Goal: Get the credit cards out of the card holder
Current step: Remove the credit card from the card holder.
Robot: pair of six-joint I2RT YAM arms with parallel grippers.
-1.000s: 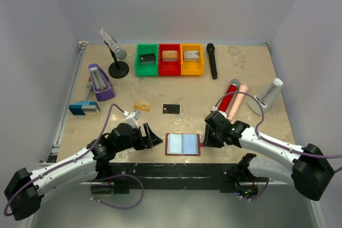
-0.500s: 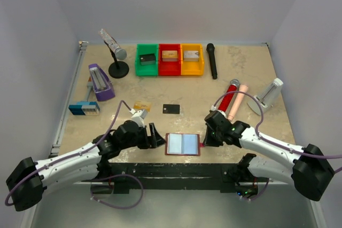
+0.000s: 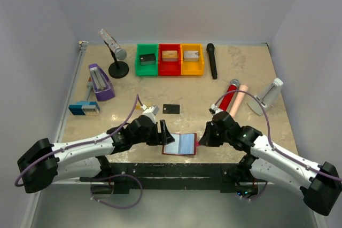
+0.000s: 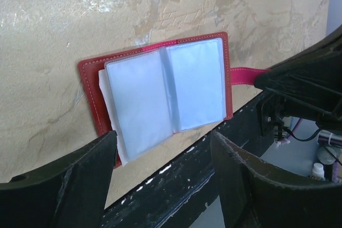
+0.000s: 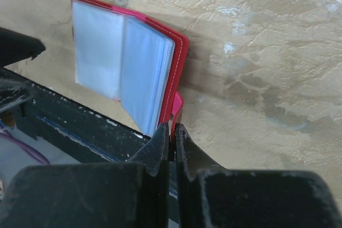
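The right pincer (image 5: 172,127) is pinched tight on the red tab strap (image 5: 177,105) of the card holder (image 5: 123,52), its two fingers pressed together with only the strap between them. From that grip the card holder spreads away to the left, lying open with its light blue clear pockets facing up and its red cover showing as a thin border around them.

In the overhead view the card holder (image 3: 181,143) sits at the near edge of the tabletop (image 3: 240,62), slightly skewed, right between the two arms. The left pincer (image 3: 165,133) hovers just beside its left side with the jaws spread wide and nothing between them; in the left wrist view its dark fingers (image 4: 80,180) frame the open pockets from below.

Farther out, a black card (image 3: 171,109) lies flat on the tabletop beyond the card holder, well apart from it. At the far side stand a green bin (image 3: 146,60), a red bin (image 3: 170,60) and a yellow bin (image 3: 192,60) in a row.
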